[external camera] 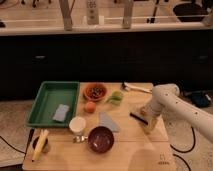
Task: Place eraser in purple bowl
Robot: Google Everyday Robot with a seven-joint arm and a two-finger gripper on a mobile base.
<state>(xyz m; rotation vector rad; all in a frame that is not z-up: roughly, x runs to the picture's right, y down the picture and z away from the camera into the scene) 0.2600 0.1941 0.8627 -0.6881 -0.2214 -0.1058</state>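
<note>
The purple bowl (100, 139) sits empty near the front of the wooden table, right of the white cup (77, 125). The eraser (136, 116) shows as a small dark-based block on the table's right side. My gripper (146, 120), on the white arm coming in from the right, is low over the table right at the eraser, which it partly hides. The eraser lies to the right of the bowl and farther back, with the grey triangular cloth (107, 121) between them.
A green tray (46, 106) with a grey-blue pad (61, 113) stands at the left. An orange-red bowl (95, 92), an orange fruit (90, 107), a green item (116, 97) and a white utensil (136, 87) lie at the back. A banana (40, 144) is front left.
</note>
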